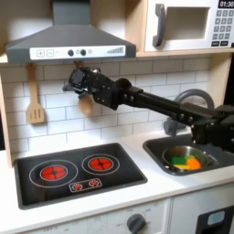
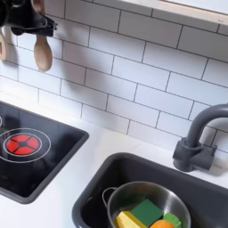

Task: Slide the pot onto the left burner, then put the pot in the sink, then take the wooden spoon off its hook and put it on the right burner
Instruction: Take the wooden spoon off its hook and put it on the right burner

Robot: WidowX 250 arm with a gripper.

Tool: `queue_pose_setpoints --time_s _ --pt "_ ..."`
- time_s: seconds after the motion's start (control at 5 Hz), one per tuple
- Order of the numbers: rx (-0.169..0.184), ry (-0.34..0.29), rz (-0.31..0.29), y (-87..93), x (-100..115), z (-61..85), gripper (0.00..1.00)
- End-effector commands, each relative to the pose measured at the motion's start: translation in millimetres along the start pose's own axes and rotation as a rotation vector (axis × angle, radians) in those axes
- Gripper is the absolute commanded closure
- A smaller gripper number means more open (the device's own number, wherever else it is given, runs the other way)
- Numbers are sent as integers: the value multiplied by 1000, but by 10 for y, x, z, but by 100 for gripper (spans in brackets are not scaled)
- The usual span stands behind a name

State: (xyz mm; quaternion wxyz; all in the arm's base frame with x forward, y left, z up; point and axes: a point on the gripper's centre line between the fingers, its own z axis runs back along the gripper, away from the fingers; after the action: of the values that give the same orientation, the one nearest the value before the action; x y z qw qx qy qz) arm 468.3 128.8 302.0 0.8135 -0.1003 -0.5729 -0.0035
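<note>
The black gripper (image 1: 77, 80) is raised against the white tiled wall (image 1: 137, 78) under the range hood (image 1: 69, 41), above the cooktop's back edge, with the arm stretching away toward the first exterior view's right. It sits right at the wooden spoon (image 1: 85, 102), whose oval bowl hangs just below the fingers; how far apart the fingers stand, and whether they actually clamp the handle, cannot be told from these pictures. In the second exterior view the wooden spoon (image 2: 42, 52) shows at the top left corner, bowl down against the tiles, with dark gripper parts above it. A slotted wooden spatula (image 1: 35, 99) hangs on the wall toward the first exterior view's left. The pot (image 2: 147, 209) sits in the sink (image 2: 93, 191), near the basin's front, with orange and green toy food (image 2: 147, 216) inside it; the dark arched faucet (image 2: 198, 138) stands at the sink's back edge. The black cooktop (image 1: 37, 187) shows two red burners (image 1: 57, 170), both bare, and a microwave (image 1: 187, 23) sits up at the first exterior view's right.
</note>
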Motion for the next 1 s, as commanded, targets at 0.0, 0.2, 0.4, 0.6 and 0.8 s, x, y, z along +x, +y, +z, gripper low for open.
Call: queue_pose_setpoints --time_s 0.0,0.2,0.4,0.6,0.8 --pt "-14 54 -17 -114 -200 137 100" --pt "-17 87 -13 -168 -350 216 100" --pt "-14 130 -25 -170 -423 344 100" --pt "-23 205 -27 -205 -560 348 100" --pt "-1 345 -44 -163 -778 343 100"
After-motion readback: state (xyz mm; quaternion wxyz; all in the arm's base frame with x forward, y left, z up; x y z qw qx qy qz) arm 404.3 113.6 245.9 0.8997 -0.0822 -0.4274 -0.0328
